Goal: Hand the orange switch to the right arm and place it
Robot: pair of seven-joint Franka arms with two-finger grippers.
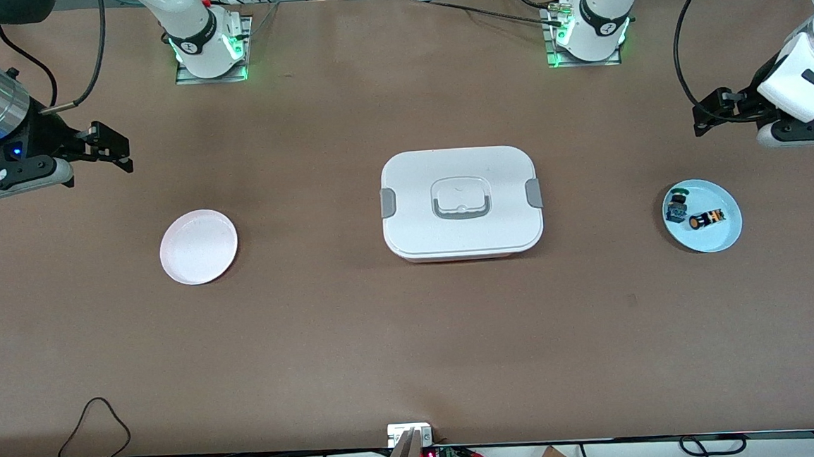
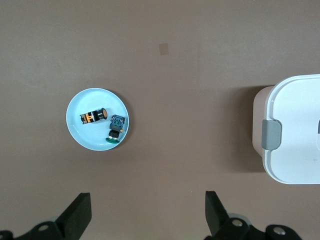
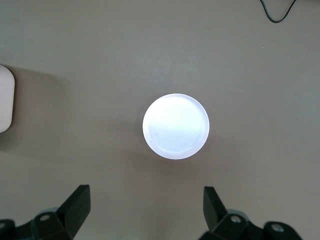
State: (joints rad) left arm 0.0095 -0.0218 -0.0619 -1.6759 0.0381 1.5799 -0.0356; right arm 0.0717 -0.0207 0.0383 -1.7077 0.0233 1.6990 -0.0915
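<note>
- Front view: your left gripper (image 1: 702, 115) hangs empty, fingers apart, over bare table by the blue plate (image 1: 722, 239) holding the orange switch (image 1: 705, 219); your right gripper (image 1: 111, 145) waits likewise near the white plate (image 1: 198, 247).
- Left wrist view: the orange switch (image 2: 94, 116) lies on its side ahead of the spread fingers (image 2: 77, 216), beside the green switch (image 2: 116, 131), probably staged for pickup.
- Right wrist view: the white plate (image 3: 175, 126) sits empty ahead of the parted fingers (image 3: 215, 206), likely the drop spot.
</note>
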